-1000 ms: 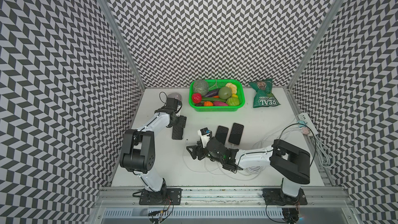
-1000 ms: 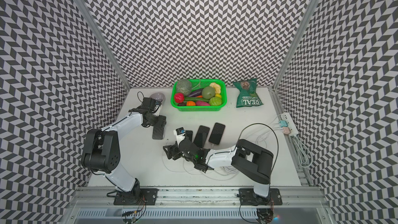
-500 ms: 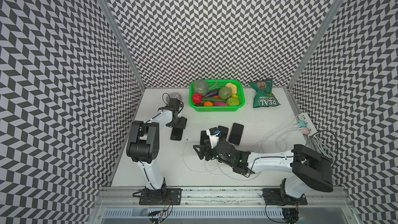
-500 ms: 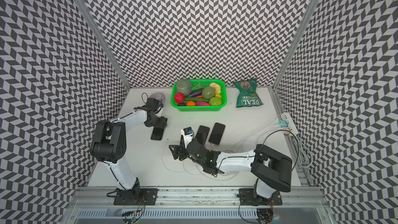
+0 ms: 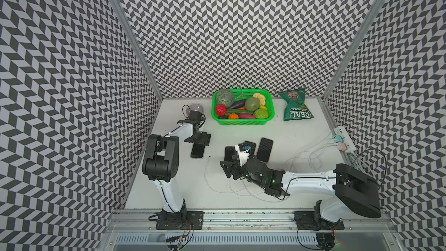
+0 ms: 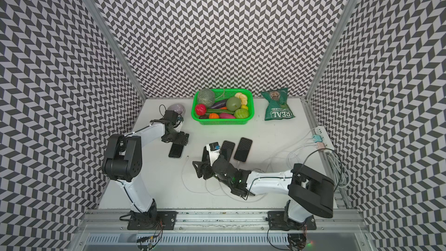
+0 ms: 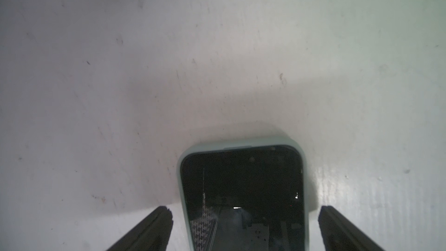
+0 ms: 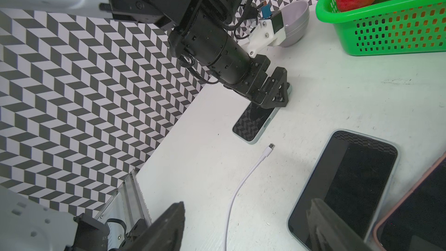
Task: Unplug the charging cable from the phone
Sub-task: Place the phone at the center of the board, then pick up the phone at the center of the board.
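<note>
A phone (image 5: 198, 151) in a pale green case lies flat, screen up, on the left of the white table; it also shows in a top view (image 6: 175, 152). My left gripper (image 5: 201, 140) hovers over its far end, open, with one finger (image 7: 149, 230) on each side of the phone (image 7: 243, 189) and not touching it. The white charging cable (image 5: 205, 172) lies loose on the table. Its plug (image 8: 271, 146) rests free a short way from the phone's (image 8: 253, 124) near end. My right gripper (image 8: 246, 211) stands open and empty above the cable (image 8: 243, 182).
Three more phones (image 5: 265, 149) lie mid-table beside my right wrist. A green basket (image 5: 242, 121) of vegetables, a green snack bag (image 5: 298, 107) and a grey bowl (image 5: 196, 109) stand at the back. A power strip (image 5: 345, 138) with looped cables sits at the right edge.
My left gripper has opened wider and come down toward the phone. The right arm's elbow has swung out to the right, and its gripper has stayed open near the cable.
</note>
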`<act>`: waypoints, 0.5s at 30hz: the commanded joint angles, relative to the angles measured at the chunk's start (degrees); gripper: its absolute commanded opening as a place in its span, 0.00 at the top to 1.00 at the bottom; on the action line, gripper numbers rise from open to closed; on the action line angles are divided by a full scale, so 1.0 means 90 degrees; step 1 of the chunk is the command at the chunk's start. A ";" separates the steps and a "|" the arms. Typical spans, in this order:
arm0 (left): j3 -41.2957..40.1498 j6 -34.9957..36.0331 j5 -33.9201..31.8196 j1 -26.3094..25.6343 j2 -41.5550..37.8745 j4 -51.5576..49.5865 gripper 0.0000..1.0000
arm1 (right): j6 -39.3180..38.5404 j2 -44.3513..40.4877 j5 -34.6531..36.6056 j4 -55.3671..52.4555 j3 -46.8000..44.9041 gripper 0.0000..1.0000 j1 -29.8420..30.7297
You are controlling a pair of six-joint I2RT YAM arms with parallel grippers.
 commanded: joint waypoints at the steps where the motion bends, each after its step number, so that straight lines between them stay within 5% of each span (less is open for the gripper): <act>1: 0.0002 0.0052 0.0179 -0.0024 -0.0536 0.0005 0.00 | -0.0109 -0.0300 0.0199 0.0101 -0.0115 0.19 0.0056; 15: -0.0294 0.0342 0.0459 -0.0869 -0.1766 0.0010 0.00 | -0.0144 -0.0594 0.0462 -0.0053 -0.0228 0.18 0.0052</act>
